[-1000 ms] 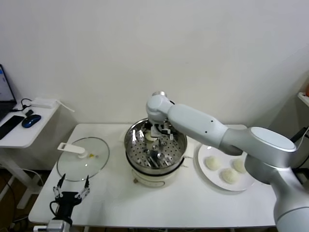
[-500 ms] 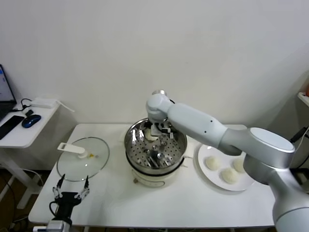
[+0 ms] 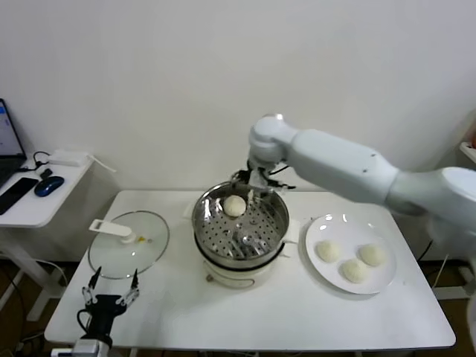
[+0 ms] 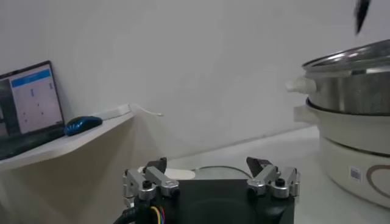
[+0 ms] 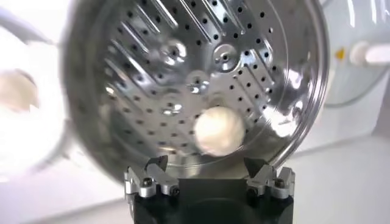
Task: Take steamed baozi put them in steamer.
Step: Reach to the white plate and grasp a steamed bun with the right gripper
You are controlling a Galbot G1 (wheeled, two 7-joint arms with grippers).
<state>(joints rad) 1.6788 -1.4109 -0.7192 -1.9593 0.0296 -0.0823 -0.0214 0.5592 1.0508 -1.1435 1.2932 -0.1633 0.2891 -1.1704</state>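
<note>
My right tool [image 3: 251, 181] has lifted clear of the steamer [image 3: 277, 224] with jaws wide and empty, one steamed baozi [image 3: 235, 206] now lying released on the perforated floor just below it; three remain on the plate [image 3: 379, 283].

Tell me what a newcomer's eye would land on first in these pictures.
First, the shiny steel steamer at the middle of the white table, with a single baozi lying on its perforated floor near the far wall. Just above its far rim hangs the right pincer, open and empty. Three more baozi wait on the white plate to the steamer's right, and a glass lid lies flat on its left.
</note>
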